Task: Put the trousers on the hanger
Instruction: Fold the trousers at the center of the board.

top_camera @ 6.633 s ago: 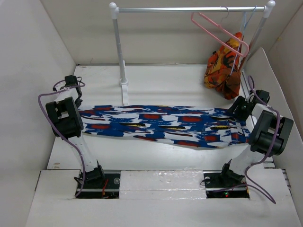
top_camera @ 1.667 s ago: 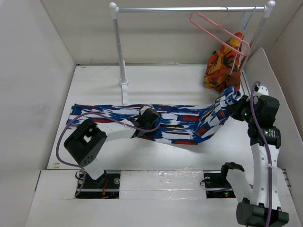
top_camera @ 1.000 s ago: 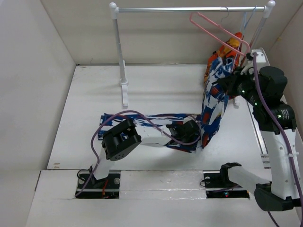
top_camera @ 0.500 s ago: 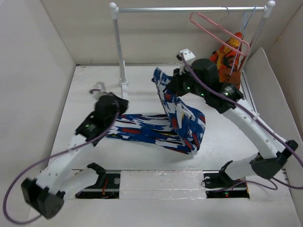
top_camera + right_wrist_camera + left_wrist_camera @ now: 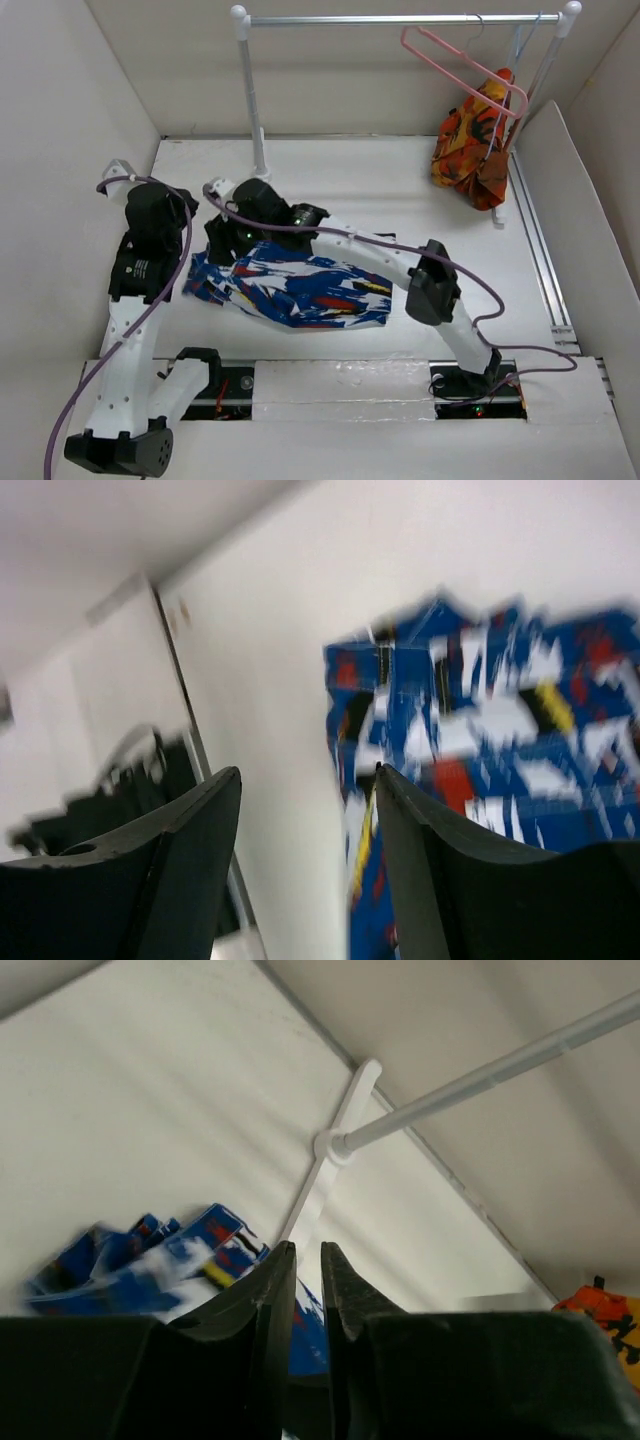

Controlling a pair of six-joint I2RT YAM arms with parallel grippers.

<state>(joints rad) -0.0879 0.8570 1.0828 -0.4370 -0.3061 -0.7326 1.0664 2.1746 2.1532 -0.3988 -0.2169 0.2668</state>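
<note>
- Since the earlier frame, the trousers (image 5: pixel 300 285) have been brought left and are laid folded on the worktop (image 5: pixel 400 180).
- The right claw (image 5: pixel 305 775) is held open over their left end.
- The left claw (image 5: pixel 308 1250) is closed on nothing.
- The hanger (image 5: pixel 470 70) is hung far right.

White table (image 5: pixel 400 180): trousers (image 5: pixel 300 290) lying bunched (folded over itself) near left; rack post (image 5: pixel 252 110) standing behind.

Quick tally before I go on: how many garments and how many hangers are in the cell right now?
Garments: 2 (blue trousers, orange-red garment)
Hangers: 2 (pink hanger, pale hanger)
Total: 4
</note>
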